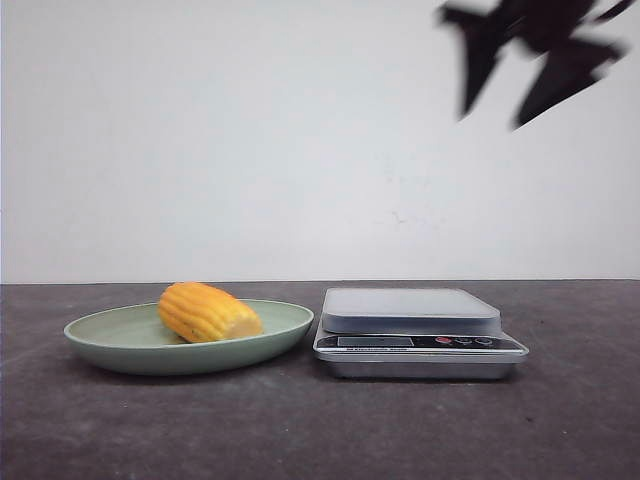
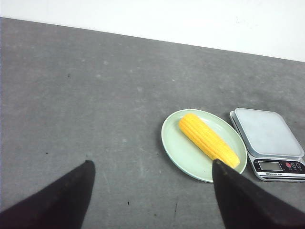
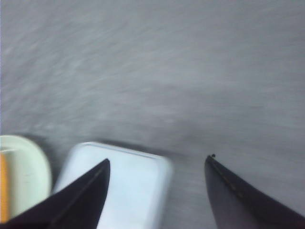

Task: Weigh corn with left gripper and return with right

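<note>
Corn (image 2: 208,140) on green plate (image 2: 177,145)

Yellow corn (image 1: 208,312) lying on plate (image 1: 120,345)

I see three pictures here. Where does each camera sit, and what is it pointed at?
Front view: low at table height, facing the wall; the corn on the plate, the scale, the right claw blurred overhead.
Left wrist view: on the left arm, looking down; open left claw fingers frame the table.
Right wrist view: above the scale, blurred; right claw fingers spread.
All three share plate, corn and scale.
</note>
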Motion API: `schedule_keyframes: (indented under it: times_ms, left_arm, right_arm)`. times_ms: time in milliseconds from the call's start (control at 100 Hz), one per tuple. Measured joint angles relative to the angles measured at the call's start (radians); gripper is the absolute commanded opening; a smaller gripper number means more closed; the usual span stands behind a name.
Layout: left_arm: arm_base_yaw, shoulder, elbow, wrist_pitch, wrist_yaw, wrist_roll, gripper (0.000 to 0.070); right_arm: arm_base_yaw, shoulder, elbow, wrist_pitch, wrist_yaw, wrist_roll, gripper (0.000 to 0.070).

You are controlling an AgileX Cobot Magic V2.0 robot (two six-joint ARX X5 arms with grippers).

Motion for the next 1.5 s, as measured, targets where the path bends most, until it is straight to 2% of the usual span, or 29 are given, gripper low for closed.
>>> schedule_keyframes:
  times_ms: [160,240,390,640,880,1160,1190,1220,1250,1280,1320,1360,1370,1500]
  left_arm:
    - [0.0,0.0,0.0,0.0,0.0,0.0,0.0474]
    - [0.0,0.0,0.0,0.0,0.0,0.0,0.0474]
    - [0.0,0.0,0.0,0.0,0.0,0.001,0.0474]
    - [0.0,0.0,0.0,0.004,-0.002,0.012,0.0474]
    - [0.0,0.0,0.0,0.028,-0.013,0.037,0.0474]
    - [0.0,0.0,-0.007,0.037,-0.02,0.05,0.0464]
    - [0.0,0.0,-0.013,0.039,-0.02,0.05,0.045]
    - [0.0,0.0,-0.019,0.039,-0.02,0.051,0.0406]
    - [0.0,0.0,-0.025,0.039,-0.02,0.053,0.0339]
    - [0.0,0.0,-0.029,0.038,-0.02,0.053,0.026]
    - [0.0,0.0,-0.031,0.039,-0.02,0.054,0.0133]
    - [0.0,0.0,-0.031,0.041,-0.02,0.054,0.0]
    - [0.0,0.0,-0.031,0.041,-0.02,0.054,0.0]
    - [0.0,0.0,-0.031,0.068,-0.02,0.061,0.0009]
  right_arm:
    - [-0.177,-0.198,0.0,-0.171,-0.02,-0.065,0.0389]
    - [-0.218,-0.29,-0.001,-0.214,-0.028,-0.076,0.0389]
    - [-0.223,-0.481,-0.001,-0.291,-0.048,-0.086,0.039]
    - [-0.224,-0.76,-0.001,-0.532,-0.044,-0.082,0.039]
    - [-0.211,-0.987,-0.002,-0.599,-0.056,-0.056,0.039]
    - [-0.214,-1.087,-0.034,-0.726,-0.051,-0.052,0.039]
    - [-0.216,-1.088,-0.039,-0.728,-0.049,-0.052,0.039]
    - [-0.219,-1.088,-0.044,-0.727,-0.049,-0.052,0.0389]
    - [-0.219,-1.088,-0.048,-0.726,-0.048,-0.052,0.0383]
    - [-0.219,-1.088,-0.051,-0.726,-0.048,-0.052,0.0347]
    - [-0.219,-1.088,-0.054,-0.726,-0.048,-0.05,0.0228]
    - [-0.219,-1.088,-0.055,-0.726,-0.048,-0.046,0.0037]
    - [-0.219,-1.088,-0.055,-0.726,-0.048,-0.045,0.0]
    - [-0.219,-1.088,-0.055,-0.721,-0.042,-0.044,0.001]
